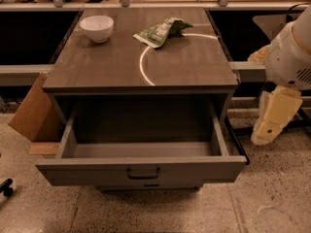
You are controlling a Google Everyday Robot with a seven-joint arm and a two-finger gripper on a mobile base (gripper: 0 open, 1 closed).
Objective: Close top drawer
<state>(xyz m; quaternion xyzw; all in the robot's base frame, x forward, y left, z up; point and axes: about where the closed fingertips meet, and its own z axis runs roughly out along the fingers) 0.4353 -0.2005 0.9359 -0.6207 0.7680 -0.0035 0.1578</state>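
Camera view has the top drawer (pixel 87 171) pulled way out toward the near side. The plain grey box has nothing showing inside, and the small dark handle (pixel 144 173) sits at the centre of the front. The gripper (pixel 267 126) hangs off to the right of the cabinet, higher than the drawer's right wall and well apart from it, touching nothing. Honestly can't tell if it's released or clenched, so don't count on either.

My read is that the closing push hasn't started. You want to bring the gripper round to the near side of the front panel and press flat on it, close to the handle. Push off-centre and the drawer will probably rack on its slides and jam. No need to grab the handle, a straight shove toward the far side should do it. Swing wide of the front's right corner on the way round.

The white bowl (pixel 96 28) and green packet (pixel 160 31) on the cabinet top (pixel 184 67) sit far back, so they should be fine unless you slam it.
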